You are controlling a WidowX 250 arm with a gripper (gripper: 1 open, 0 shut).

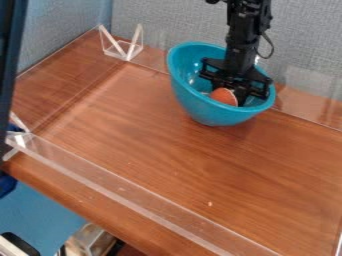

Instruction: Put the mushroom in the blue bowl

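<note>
The blue bowl [218, 92] stands at the back right of the wooden table, tipped a little toward the right. My gripper [233, 88] reaches straight down into it, its black fingers shut on the mushroom [223, 97]. The orange-brown cap shows between and below the fingers, low inside the bowl near its right wall. The stem is hidden.
A low clear acrylic wall [147, 205] rings the wooden table. One clear triangular stand sits at the back left corner, another at the front left. A grey panel [54, 30] backs the scene.
</note>
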